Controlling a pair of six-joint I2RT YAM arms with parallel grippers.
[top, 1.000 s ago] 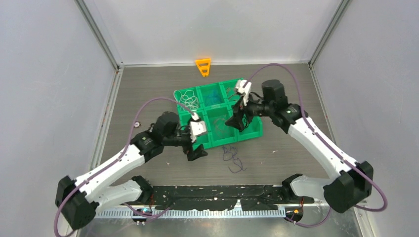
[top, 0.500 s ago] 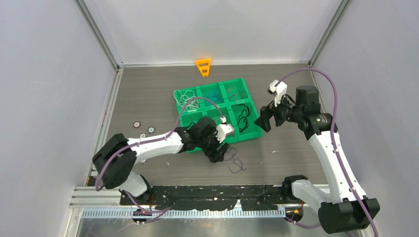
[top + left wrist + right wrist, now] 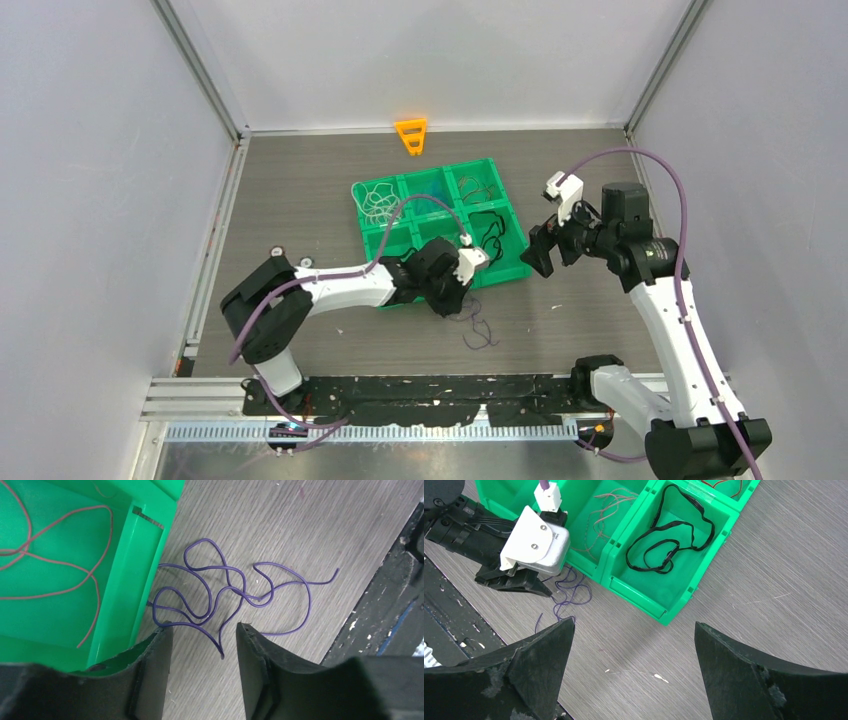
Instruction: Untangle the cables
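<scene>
My left hand [image 3: 456,291] is now sitting further right than a second ago, down at the front edge of the green compartment tray [image 3: 420,172]. My right hand [image 3: 540,256] is now off the tray's right side, its fingers spread wide over the tabletop [image 3: 300,190].

In the left wrist view the purple cable [image 3: 244,596] is lying just ahead of my left hand [image 3: 202,630], beside the tray's wall [image 3: 125,580]. One bent end of it is reaching into the gap between my fingers, which are standing a little apart without pinching it. The cable is running in loose, crossing loops, with one free end trailing away from the tray.

A black cable [image 3: 663,570] is coiling in the tray's front right compartment.
</scene>
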